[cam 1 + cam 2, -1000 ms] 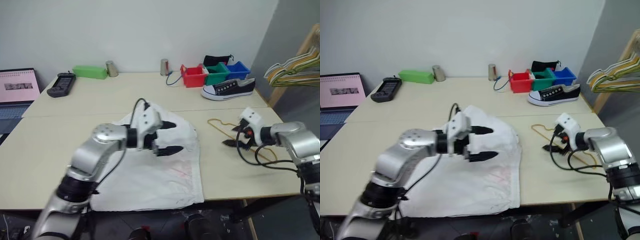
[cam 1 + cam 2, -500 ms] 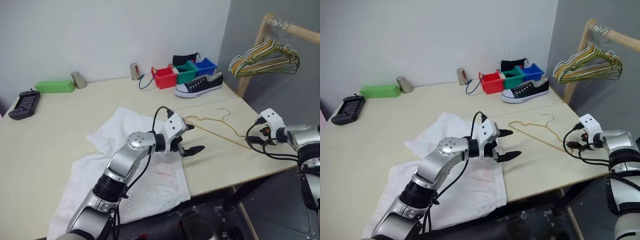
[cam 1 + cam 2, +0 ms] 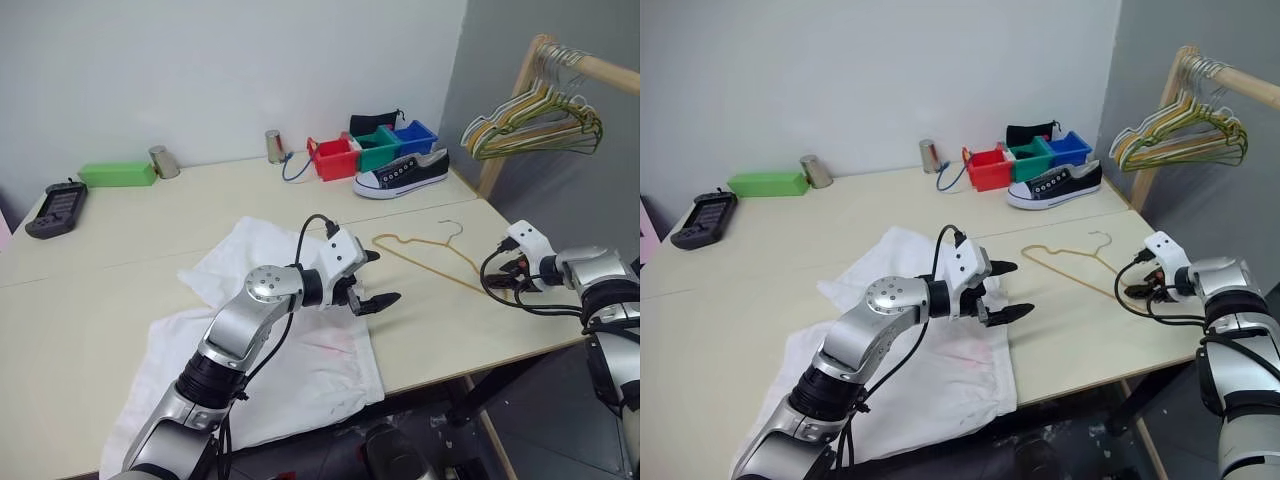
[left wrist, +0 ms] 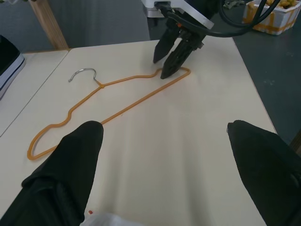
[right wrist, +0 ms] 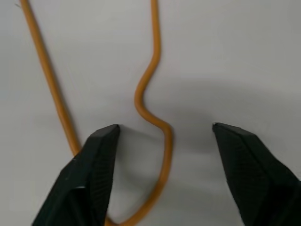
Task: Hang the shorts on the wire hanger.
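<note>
The worktop (image 3: 120,240) carries the shorts (image 3: 250,350), spread flat near its front edge, with the hanger (image 3: 425,255) lying flat beside them. The left gripper (image 3: 370,280) hovers open over the shorts' edge. The right gripper (image 4: 171,59) straddles the hanger's end bend, jaws apart; closing squarely should pinch the thin wire. Whether its tips touch is unclear.

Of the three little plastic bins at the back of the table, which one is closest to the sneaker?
The blue bin, the rightmost of the row. It sits just behind the sneaker, while the green bin and the red bin lie further left.
</note>
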### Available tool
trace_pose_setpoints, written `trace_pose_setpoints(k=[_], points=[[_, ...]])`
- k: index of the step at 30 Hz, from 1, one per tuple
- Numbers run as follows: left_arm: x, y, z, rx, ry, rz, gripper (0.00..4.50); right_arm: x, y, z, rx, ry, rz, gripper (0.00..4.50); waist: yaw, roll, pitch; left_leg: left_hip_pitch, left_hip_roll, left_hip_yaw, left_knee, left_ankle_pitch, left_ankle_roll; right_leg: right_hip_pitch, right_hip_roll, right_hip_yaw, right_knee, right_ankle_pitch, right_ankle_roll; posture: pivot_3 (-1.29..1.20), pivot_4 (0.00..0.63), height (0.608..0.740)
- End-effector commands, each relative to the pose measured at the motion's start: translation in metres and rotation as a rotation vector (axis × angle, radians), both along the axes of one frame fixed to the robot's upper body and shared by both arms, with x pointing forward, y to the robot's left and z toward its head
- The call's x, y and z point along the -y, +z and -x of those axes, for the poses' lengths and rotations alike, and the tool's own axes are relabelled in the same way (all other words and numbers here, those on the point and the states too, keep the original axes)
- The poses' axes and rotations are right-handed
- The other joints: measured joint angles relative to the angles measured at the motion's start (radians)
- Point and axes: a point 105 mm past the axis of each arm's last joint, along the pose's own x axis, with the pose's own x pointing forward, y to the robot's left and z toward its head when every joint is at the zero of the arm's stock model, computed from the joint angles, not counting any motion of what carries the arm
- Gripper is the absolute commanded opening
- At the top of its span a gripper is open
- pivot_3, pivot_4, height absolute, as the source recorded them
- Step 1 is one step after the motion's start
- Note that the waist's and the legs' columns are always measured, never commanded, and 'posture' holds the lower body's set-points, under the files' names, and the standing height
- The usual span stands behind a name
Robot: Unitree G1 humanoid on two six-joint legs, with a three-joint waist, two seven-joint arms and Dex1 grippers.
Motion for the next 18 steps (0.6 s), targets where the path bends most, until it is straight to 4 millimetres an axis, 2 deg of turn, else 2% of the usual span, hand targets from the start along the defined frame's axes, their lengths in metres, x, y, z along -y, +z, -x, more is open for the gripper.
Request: trace_pose_setpoints(k=[1,4,10,11,14,18], points=[[-0.003,0.013,-0.001,0.046,0.008,0.019,4.5,0.004,-0.002,0.002,-0.01,-0.012,0.009,2.32,0.004,0.0,-0.001,0.0,0.0,0.0,0.0,0.0,0.0,0.001,0.0,0.0,0.0,0.0,0.0,-0.3,0.009,0.74],[-0.002,0.014,-0.002,0.049,0.012,0.022,4.5,0.006,-0.004,0.004,-0.016,-0.014,0.015,1.48,0.007,0.0,-0.002,0.002,-0.001,-0.001,0.0,0.0,0.0,0.004,0.0,0.0,-0.002,0.0,0.0,-0.3,0.008,0.74],[-0.004,0.015,-0.005,0.054,0.016,0.018,4.5,0.007,-0.003,0.002,-0.001,-0.018,0.021,0.18,0.007,0.0,-0.004,0.003,-0.001,-0.002,0.0,0.0,0.0,0.006,0.0,0.0,-0.003,0.0,0.0,-0.3,0.007,0.74],[-0.005,0.016,-0.006,0.057,0.019,0.017,4.5,0.007,-0.002,0.002,0.004,-0.018,0.019,0.05,0.007,0.0,-0.004,0.003,-0.001,-0.002,0.0,0.0,0.0,0.006,0.0,0.0,-0.003,0.0,0.0,-0.3,0.007,0.74],[-0.008,0.02,-0.011,0.071,0.035,0.018,4.5,0.007,0.009,-0.004,0.054,-0.011,0.025,0.05,0.007,0.0,-0.004,0.003,-0.001,-0.002,0.0,0.0,0.0,0.006,0.0,0.0,-0.003,0.0,0.0,-0.3,0.006,0.74],[-0.029,0.036,-0.027,0.106,0.114,0.033,4.5,-0.001,0.056,-0.027,0.26,0.024,0.034,0.05,0.005,0.0,-0.004,0.003,-0.001,-0.002,0.0,0.0,0.0,0.005,0.0,0.0,-0.003,0.0,0.0,-0.31,0.007,0.74]])
